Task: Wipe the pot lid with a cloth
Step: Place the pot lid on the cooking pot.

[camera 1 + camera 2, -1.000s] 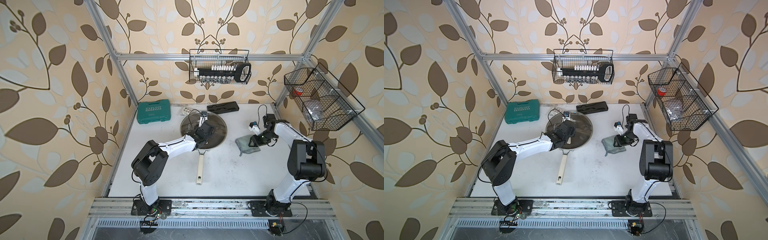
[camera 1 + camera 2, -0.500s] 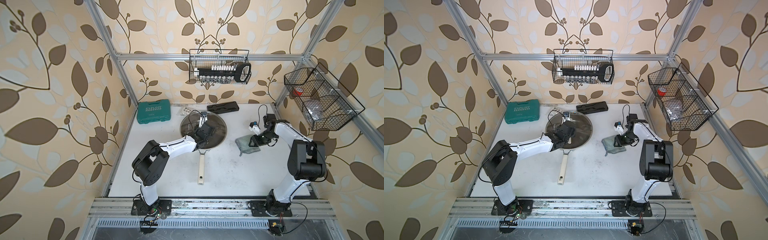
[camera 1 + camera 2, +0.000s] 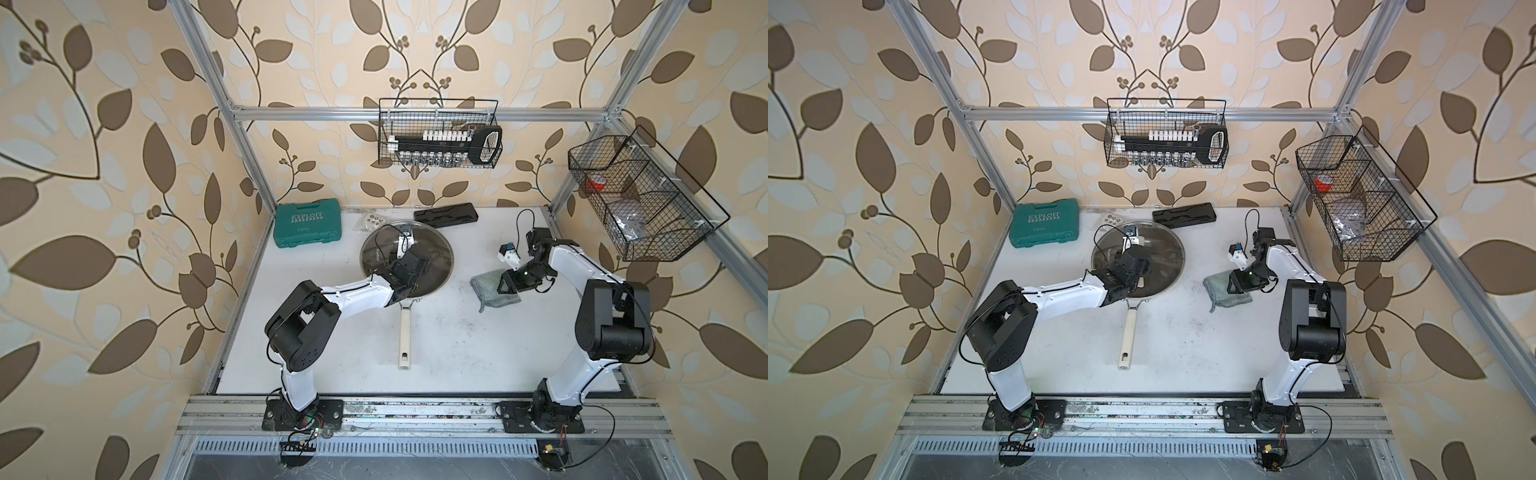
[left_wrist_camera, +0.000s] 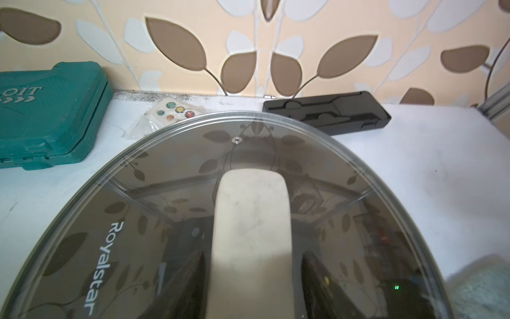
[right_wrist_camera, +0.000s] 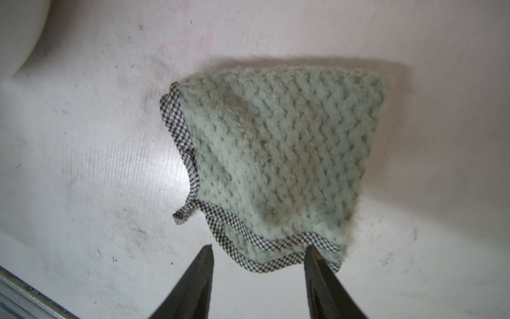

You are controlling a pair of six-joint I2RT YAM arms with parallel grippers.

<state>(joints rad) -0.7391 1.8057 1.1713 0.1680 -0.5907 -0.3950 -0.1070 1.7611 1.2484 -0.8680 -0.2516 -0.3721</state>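
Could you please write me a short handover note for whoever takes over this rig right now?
Left gripper: over the pot lid, jaws either side of its cream handle; it is letting go.
Right gripper: open, low at the checked hem of the cloth, not holding it.
The lid sits on the frying pan. The cloth lies crumpled on the table between the pan and the right arm.
Done: the lid is wiped, the cloth is put down.
Left: let go of the lid handle, draw both arms back.
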